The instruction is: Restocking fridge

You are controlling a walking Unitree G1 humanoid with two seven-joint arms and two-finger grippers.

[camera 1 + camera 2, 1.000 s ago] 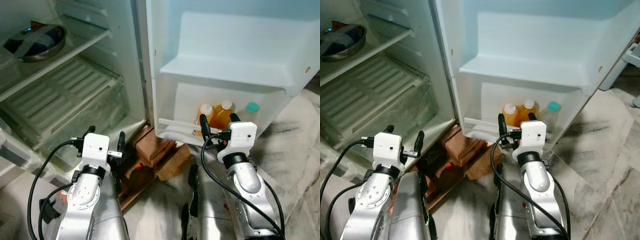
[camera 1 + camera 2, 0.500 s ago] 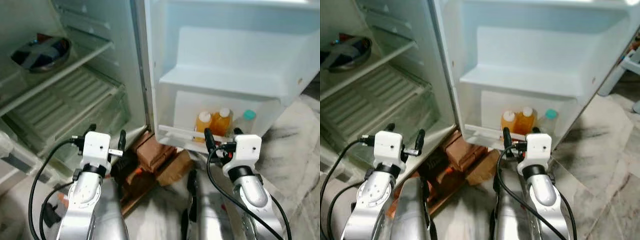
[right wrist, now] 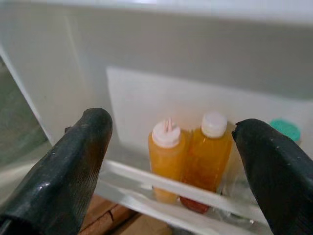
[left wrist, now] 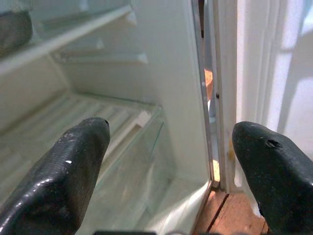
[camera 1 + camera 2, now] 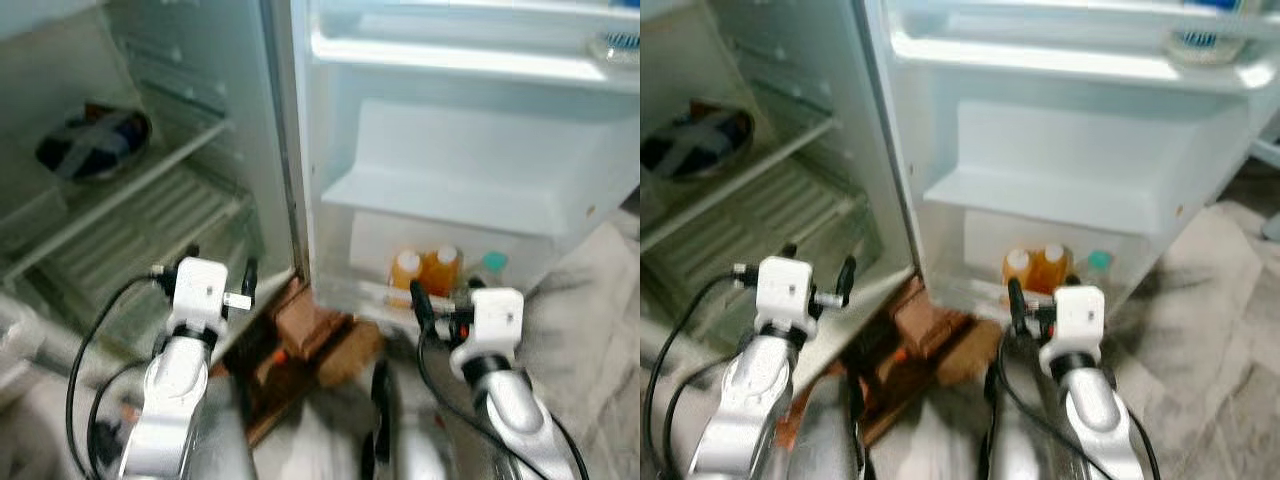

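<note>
The fridge (image 5: 200,120) stands open, its door (image 5: 450,150) swung to the right. In the bottom door bin (image 3: 161,188) stand three bottles in a row: two orange bottles (image 3: 166,161) with white caps, touching side by side, and a clear one with a teal cap (image 3: 285,129) just beside them, furthest from the hinge. The nearer orange bottle has a nozzle-like cap; its neighbour (image 3: 208,152) has a plain round cap and darker contents at the base. One metal bowl (image 5: 92,142) sits on a shelf inside the fridge, blurred. Brown boxes (image 5: 315,325) lie on the floor below the door.

Two end effectors are raised, both released with fingers spread wide and holding nothing. The right end effector (image 3: 181,161) faces the door bin, short of the bottles. The left end effector (image 4: 166,161) points at the lower shelves (image 4: 112,117) near the hinge.
</note>
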